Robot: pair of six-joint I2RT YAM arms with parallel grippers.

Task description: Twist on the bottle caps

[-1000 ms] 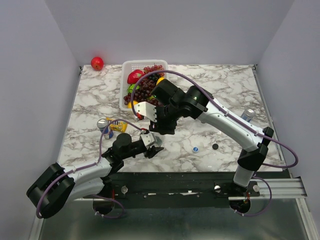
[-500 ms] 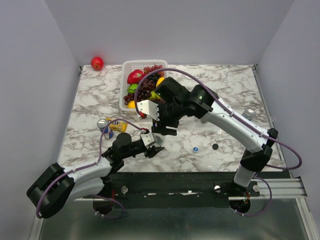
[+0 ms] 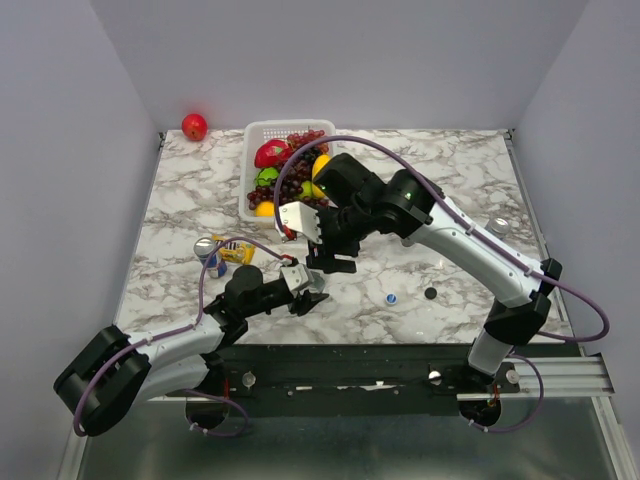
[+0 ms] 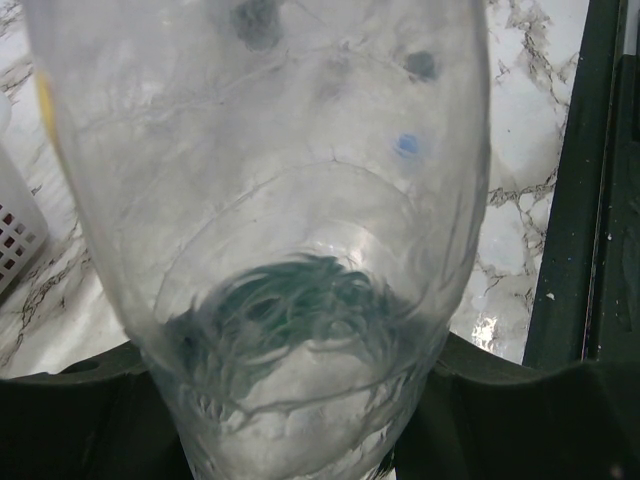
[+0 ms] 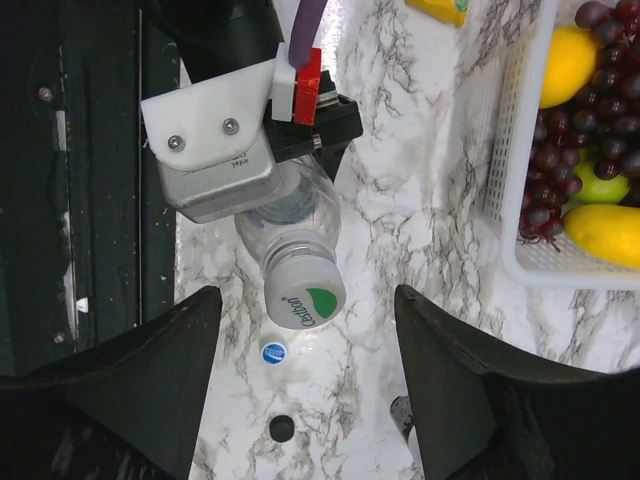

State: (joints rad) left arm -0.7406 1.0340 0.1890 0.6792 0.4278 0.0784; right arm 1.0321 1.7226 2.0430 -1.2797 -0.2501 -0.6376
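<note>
Left hand [image 3: 309, 289] is closed around a clear plastic bottle [image 5: 290, 215] and holds it just over the tabletop [image 3: 450, 170], in the lower middle of the top view. In the left wrist view the bottle fills almost the whole frame. The white-green cap [image 5: 305, 293] sits on the mouth of the bottle; how tight it is, I cannot tell. The right hand [image 3: 335, 262] hangs just above the left one with its jaws spread wide. In its own view its two dark fingers [image 5: 160, 380] stand at the lower left and lower right, and the cap appears between them, touching neither. The blue cap [image 5: 273, 352] lies on the tabletop just below the white-green one in this view. The black cap [image 5: 282, 429] lies lower, near the bottom edge. A white basket [image 3: 255, 130] with grapes [image 5: 560, 160] and lemons [image 5: 568, 60] stands at the upper right of the right wrist view.
</note>
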